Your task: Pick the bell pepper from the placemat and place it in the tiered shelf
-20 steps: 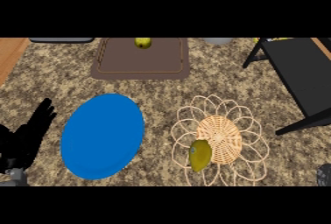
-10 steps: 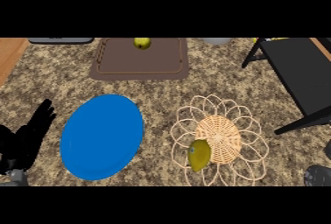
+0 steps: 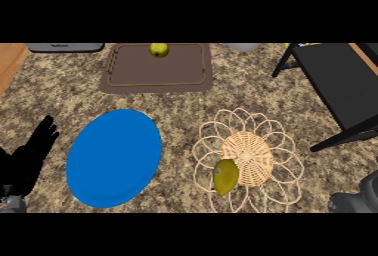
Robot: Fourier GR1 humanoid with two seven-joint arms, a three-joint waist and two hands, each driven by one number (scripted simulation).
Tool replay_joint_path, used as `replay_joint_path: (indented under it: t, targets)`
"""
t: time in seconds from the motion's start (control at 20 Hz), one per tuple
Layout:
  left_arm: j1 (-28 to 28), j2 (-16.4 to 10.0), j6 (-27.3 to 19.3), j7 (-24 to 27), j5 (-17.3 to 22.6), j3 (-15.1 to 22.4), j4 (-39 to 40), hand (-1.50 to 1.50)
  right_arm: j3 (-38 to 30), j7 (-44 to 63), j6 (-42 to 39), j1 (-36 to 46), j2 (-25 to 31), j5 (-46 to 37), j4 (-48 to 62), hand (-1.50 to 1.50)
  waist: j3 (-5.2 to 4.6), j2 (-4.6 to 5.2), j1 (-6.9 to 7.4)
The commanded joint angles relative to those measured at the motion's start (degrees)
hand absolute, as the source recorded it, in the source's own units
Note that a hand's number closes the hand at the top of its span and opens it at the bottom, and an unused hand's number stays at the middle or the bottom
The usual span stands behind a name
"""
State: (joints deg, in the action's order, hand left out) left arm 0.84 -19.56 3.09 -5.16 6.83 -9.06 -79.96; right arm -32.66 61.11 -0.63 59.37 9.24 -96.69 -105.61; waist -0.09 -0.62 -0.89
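Observation:
A yellow-green bell pepper (image 3: 225, 176) lies on the lower left part of a woven wicker placemat (image 3: 255, 152) at centre right of the counter. The black tiered shelf (image 3: 336, 82) stands at the upper right, its flat top board tilted across the corner. My left hand (image 3: 28, 159) rests open at the left edge, fingers up, well away from the pepper. At the lower right corner, part of my right hand (image 3: 362, 192) and its grey wrist edge into view, right of the placemat and apart from the pepper.
A blue oval plate (image 3: 114, 157) lies left of the placemat. At the back, a brown tray (image 3: 155, 75) holds a small yellow-green fruit (image 3: 159, 49). A grey appliance (image 3: 65, 47) and a pale bowl (image 3: 242, 47) sit along the far edge.
My right arm has come further into view at the lower right corner. The left hand, the pepper and everything else have stayed put.

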Motion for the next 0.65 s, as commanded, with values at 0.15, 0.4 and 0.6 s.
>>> replay_joint_path:
  t: [0.15,0.4,0.6]
  targets:
    - [2.25,-1.80,2.12,-0.73,1.48,-1.55,-1.69,0.00,6.55,7.29,-21.85,3.61,-2.09,-11.72,-20.33,-1.50,-0.08,-0.80,-0.30]
    - [2.80,0.37,-0.69,-0.03,0.01,-1.06,-1.21,0.00,10.43,3.78,-35.32,4.10,-7.32,-18.87,-31.36,-1.50,-0.20,-1.56,-1.86]
    - [3.06,0.09,-0.63,-0.71,0.13,-1.53,0.01,0.00,13.88,-0.48,-43.61,8.97,-7.93,-24.41,-37.27,-1.50,-0.33,-2.19,-3.16]
